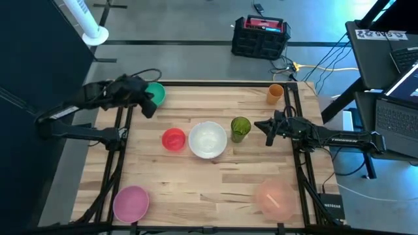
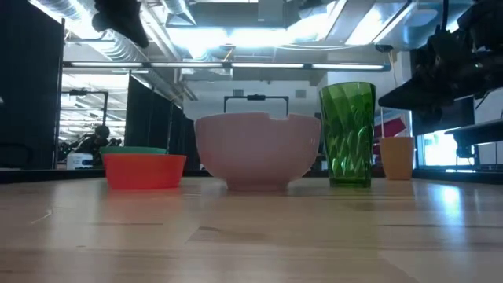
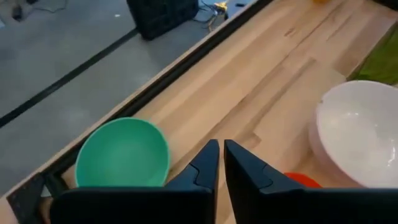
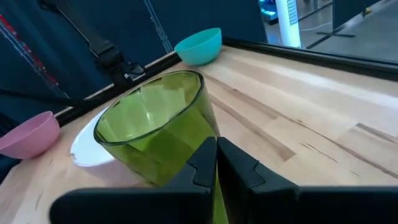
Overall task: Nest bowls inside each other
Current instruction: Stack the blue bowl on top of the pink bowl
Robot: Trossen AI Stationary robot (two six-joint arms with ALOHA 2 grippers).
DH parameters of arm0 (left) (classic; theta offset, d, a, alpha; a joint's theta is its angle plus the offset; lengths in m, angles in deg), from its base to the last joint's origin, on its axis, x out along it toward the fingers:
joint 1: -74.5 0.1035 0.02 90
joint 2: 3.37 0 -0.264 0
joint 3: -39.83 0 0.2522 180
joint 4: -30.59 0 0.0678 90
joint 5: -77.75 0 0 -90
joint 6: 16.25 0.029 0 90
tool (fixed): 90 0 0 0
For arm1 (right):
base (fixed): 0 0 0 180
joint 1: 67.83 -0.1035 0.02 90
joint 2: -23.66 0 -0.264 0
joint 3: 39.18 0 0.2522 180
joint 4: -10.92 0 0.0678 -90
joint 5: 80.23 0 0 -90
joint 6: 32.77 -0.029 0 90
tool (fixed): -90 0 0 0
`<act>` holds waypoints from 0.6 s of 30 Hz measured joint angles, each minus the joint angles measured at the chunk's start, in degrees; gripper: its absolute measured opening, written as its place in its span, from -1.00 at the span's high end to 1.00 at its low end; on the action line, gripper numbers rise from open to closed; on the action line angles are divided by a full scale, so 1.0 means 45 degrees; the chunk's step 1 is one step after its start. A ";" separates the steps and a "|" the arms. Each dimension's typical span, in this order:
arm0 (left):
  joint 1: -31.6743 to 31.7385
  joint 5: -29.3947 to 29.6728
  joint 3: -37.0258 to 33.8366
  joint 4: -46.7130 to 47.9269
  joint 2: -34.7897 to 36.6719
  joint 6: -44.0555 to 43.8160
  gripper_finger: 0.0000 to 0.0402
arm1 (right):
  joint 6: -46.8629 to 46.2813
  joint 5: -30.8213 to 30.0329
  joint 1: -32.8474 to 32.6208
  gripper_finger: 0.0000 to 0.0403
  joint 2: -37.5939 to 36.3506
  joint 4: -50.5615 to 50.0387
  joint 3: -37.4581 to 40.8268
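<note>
Hovering above the far-left corner of the wooden worktop (image 1: 215,176), left gripper (image 1: 147,104) sits next to the round teal green plastic bowl (image 1: 155,93), fingers nearly together, a thin slit between them, nothing held. Teal bowl rests upright at the far edge. Small red plastic bowl (image 1: 174,139) and large white plastic bowl (image 1: 208,139) stand side by side mid-worktop, touching or almost. Tall green ribbed plastic cup (image 1: 240,128) just beside the white bowl on the other side. Right gripper (image 1: 269,132) is near that cup, fingers pressed closed, empty. Magenta pink plastic bowl (image 1: 131,203) at near-left corner, pale salmon pink plastic bowl (image 1: 275,198) at near-right corner. Small orange plastic cup (image 1: 275,93) by far-right corner. No bowls nested yet.
</note>
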 joint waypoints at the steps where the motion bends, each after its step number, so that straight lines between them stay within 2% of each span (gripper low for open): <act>1: 0.0219 -0.0198 0.0074 0.0231 -0.0162 0.0318 0.83 | -0.0090 0.0008 0.0000 1.00 0.0000 -0.0085 -0.0001; 14: 0.3072 -0.2774 0.1039 0.3237 -0.2270 0.4446 0.35 | -0.1045 0.0089 0.0000 1.00 0.0003 -0.0993 -0.0014; 18: 0.3236 -0.2245 0.1093 0.3342 -0.3442 0.5941 0.31 | -0.1045 0.0087 0.0000 1.00 0.0008 -0.1262 -0.0032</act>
